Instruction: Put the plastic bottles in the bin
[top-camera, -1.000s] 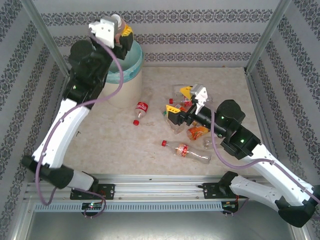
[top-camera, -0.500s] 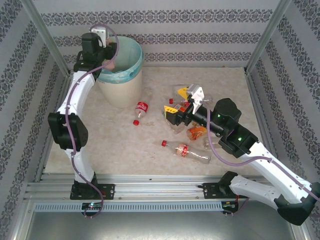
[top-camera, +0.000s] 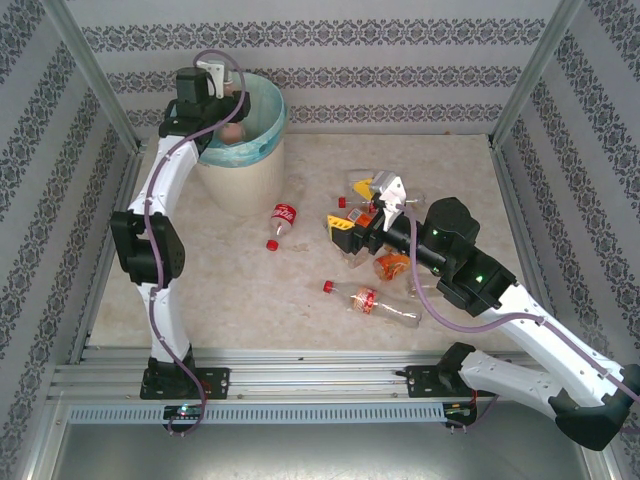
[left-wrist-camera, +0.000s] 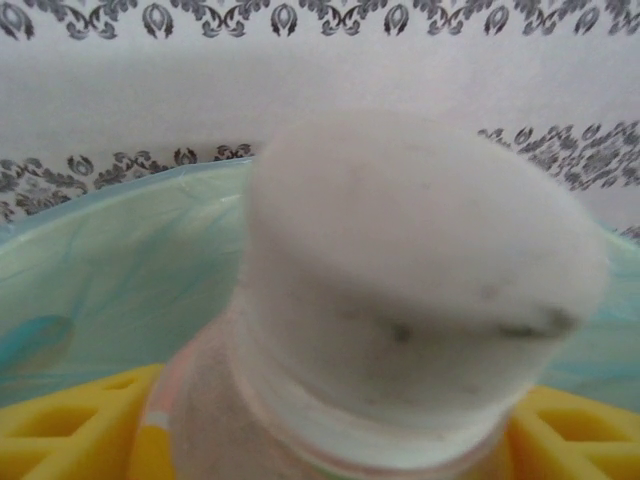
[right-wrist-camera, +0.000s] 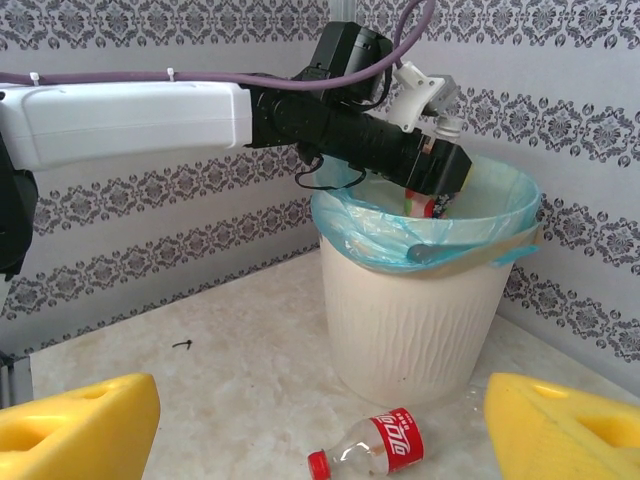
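- Left gripper (top-camera: 226, 112) is at the upper left of the overhead view, poking over the rim of the bin (top-camera: 243, 185). A second ago it was way up above the bin. Now it's down at the teal bag liner and a bit further over the opening than half a second back.
- A white-capped bottle (left-wrist-camera: 420, 270) sits between its yellow fingers (left-wrist-camera: 70, 432). It's blurry and right up against the wrist lens, with the liner behind it. Honestly can't tell if the fingers are pinching it or have let go.
- Right gripper (top-camera: 360, 205) is spread wide with nothing in it, hovering mid-frame over a pile of bottles (top-camera: 395, 265). It's barely budged from the earlier frames.
- A red-label bottle (top-camera: 283, 217) lies on the table (top-camera: 230, 290) just to the lower right of the bin. Same spot as before.
- A long clear bottle (top-camera: 378, 304) lies at lower centre with its red cap pointing left. It hasn't moved either.
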